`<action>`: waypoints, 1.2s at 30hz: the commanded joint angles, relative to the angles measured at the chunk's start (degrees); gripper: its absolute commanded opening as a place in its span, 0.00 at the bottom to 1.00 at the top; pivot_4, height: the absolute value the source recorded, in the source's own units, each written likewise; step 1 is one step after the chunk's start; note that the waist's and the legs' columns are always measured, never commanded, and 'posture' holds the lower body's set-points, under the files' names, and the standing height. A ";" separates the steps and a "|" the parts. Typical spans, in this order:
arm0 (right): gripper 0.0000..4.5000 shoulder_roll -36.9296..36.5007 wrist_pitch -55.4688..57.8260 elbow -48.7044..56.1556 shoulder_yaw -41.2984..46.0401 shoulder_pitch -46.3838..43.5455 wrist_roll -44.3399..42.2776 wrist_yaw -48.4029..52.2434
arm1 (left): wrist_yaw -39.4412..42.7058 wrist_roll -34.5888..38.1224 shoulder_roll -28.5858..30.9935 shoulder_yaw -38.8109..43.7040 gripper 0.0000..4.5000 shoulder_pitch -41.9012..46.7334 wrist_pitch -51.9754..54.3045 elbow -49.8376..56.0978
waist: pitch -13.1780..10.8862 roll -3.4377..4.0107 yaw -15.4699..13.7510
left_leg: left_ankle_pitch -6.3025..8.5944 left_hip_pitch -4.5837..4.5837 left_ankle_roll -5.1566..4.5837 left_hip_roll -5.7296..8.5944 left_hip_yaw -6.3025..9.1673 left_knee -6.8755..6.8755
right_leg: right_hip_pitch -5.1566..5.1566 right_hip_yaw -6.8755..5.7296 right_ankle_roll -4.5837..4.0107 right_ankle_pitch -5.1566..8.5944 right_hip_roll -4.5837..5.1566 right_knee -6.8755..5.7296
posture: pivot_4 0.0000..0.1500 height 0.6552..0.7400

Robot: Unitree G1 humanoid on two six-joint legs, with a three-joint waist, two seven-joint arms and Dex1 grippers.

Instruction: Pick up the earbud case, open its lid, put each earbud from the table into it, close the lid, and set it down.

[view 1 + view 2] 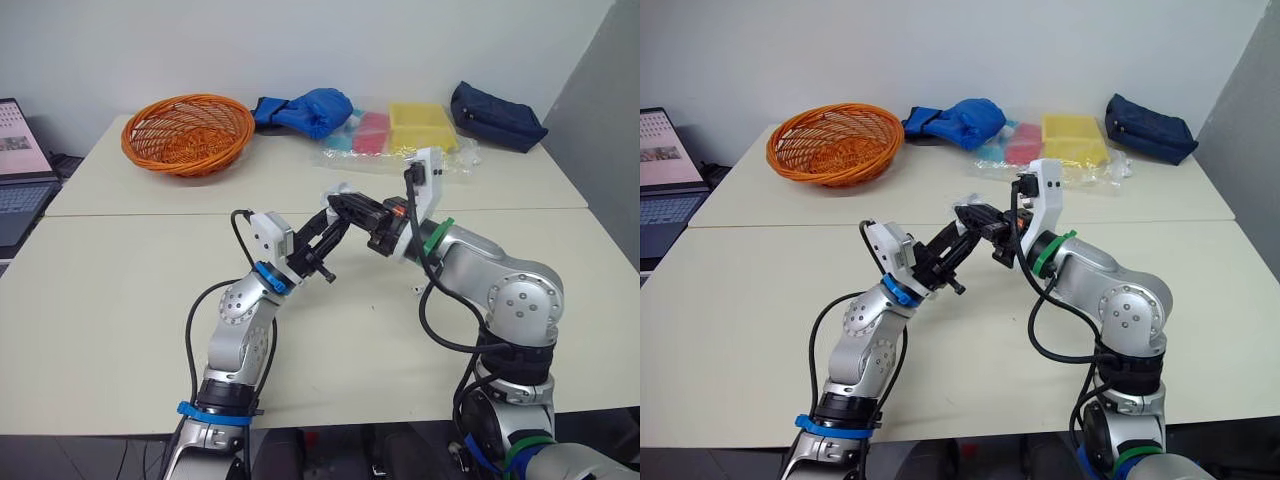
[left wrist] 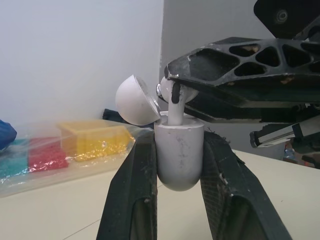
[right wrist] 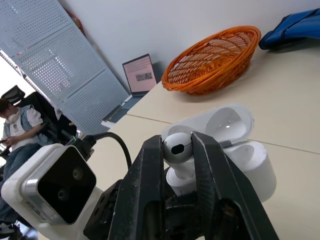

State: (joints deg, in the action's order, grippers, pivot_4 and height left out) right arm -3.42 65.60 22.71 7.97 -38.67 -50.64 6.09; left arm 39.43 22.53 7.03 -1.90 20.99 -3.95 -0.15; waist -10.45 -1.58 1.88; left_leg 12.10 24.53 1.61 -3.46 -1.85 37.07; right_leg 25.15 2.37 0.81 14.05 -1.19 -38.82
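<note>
My left gripper (image 2: pixel 179 137) is shut on the white earbud case (image 2: pixel 179 160), held upright above the middle of the table. The case's lid (image 2: pixel 136 100) is tipped open. My right gripper (image 3: pixel 179 142) is shut on a white earbud (image 3: pixel 176 150) and reaches in from the right. The earbud's stem (image 2: pixel 175 107) points down into the case's open top. In the left eye view the two grippers meet over the table, left (image 1: pixel 333 228) below right (image 1: pixel 345 207), with the case (image 1: pixel 335 192) between them.
On the far table stand an orange wicker basket (image 1: pixel 188 133), a blue bag (image 1: pixel 310 110), a plastic bag of yellow and red boxes (image 1: pixel 420 125) and a dark pouch (image 1: pixel 495 115). A laptop (image 1: pixel 20 180) is at far left. A person (image 3: pixel 17 130) sits beyond the table.
</note>
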 commanded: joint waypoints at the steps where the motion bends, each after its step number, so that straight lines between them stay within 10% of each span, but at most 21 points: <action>1: 0.09 -0.70 -1.56 0.64 -0.26 0.21 0.04 0.24 | 0.34 0.52 -0.37 -0.17 0.17 0.83 -1.09 1.82 | 0.00 0.00 0.00 | 0.00 0.00 0.00 0.00 0.00 0.00 | 0.00 0.00 0.00 0.00 0.00 0.00 | 1.00 1.00; 9: 0.09 -2.16 -2.67 1.01 -1.66 1.60 0.26 0.40 | 0.48 0.67 -0.48 -0.13 0.17 1.04 -1.12 1.56 | 0.00 0.00 0.00 | 0.00 0.00 0.00 0.00 0.00 -0.02 | 0.00 0.00 0.00 0.00 0.00 0.03 | 1.00 1.00; 17: 0.77 -2.90 -3.72 0.79 -2.16 1.62 -0.06 0.33 | 0.79 0.94 -0.58 -0.24 0.17 1.40 -1.09 1.35 | 0.00 0.00 -0.01 | 0.00 0.00 0.00 0.00 -0.01 -0.01 | 0.00 0.00 0.00 0.00 -0.01 0.03 | 1.00 1.00; 25: 0.77 -5.14 -3.64 1.53 0.09 -0.32 -3.05 1.38 | 0.89 0.81 -0.79 -0.47 0.17 1.14 -1.09 1.41 | 0.00 0.00 -0.01 | 0.00 0.01 0.00 -0.01 0.00 -0.03 | 0.00 0.00 0.00 0.00 -0.01 0.04 | 1.00 1.00; 32: 0.77 -24.92 4.77 2.42 5.15 -3.32 -16.51 14.88 | 1.35 1.01 -0.21 0.16 0.17 1.69 -0.75 1.46 | -0.01 -0.01 -0.14 | 0.00 0.09 0.00 0.05 -0.03 -0.03 | -0.02 -0.02 0.01 0.00 0.05 0.22 | 1.00 1.00; 36: 0.77 -40.38 -2.18 -1.08 -1.17 0.49 -5.61 30.40 | 1.58 1.23 0.14 0.54 0.17 2.77 -0.28 1.24 | -0.01 -0.01 -0.20 | 0.01 0.10 -0.01 0.01 0.04 -0.09 | -0.02 0.01 0.00 0.00 0.00 0.29 | 1.00 1.00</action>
State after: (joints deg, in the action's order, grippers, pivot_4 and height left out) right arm -40.67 67.45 22.58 8.54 -39.17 -61.17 29.89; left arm 40.76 22.69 7.00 -1.88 22.57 -3.80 -0.84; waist -10.46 -1.59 1.68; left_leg 12.11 24.63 1.60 -3.45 -1.77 36.98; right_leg 25.06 2.36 0.80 14.06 -1.18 -38.49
